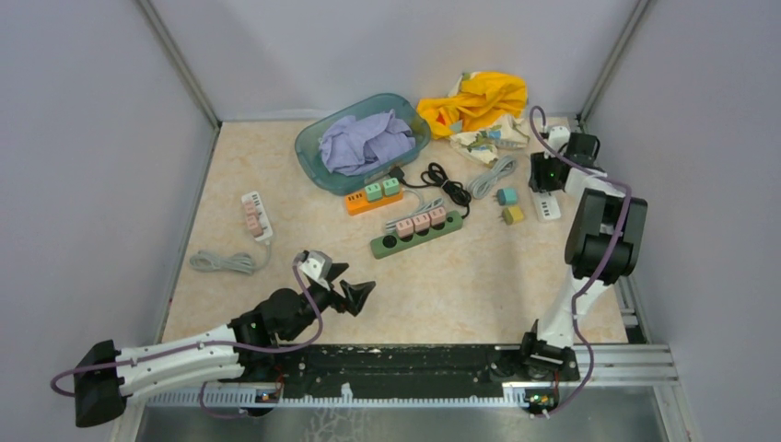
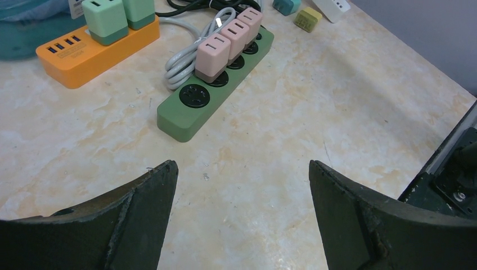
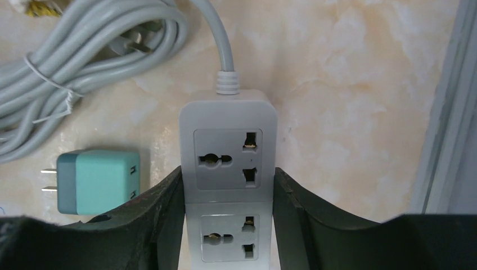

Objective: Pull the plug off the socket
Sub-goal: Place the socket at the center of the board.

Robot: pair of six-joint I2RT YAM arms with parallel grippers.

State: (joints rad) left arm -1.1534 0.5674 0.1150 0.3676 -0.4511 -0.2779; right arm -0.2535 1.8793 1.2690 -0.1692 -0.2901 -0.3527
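Observation:
My right gripper is shut on the sides of a white power strip at the table's back right. The two sockets visible on it are empty. A loose teal plug lies just left of the strip. My left gripper is open above bare table at the front left, with nothing between its fingers. It faces a green power strip with three pink plugs seated in it and its nearest socket empty.
An orange strip holds two green plugs. A white strip with pink plugs and a grey cable lie at the left. A teal basin of purple cloth, yellow cloth, a cable coil and a yellow plug sit further back.

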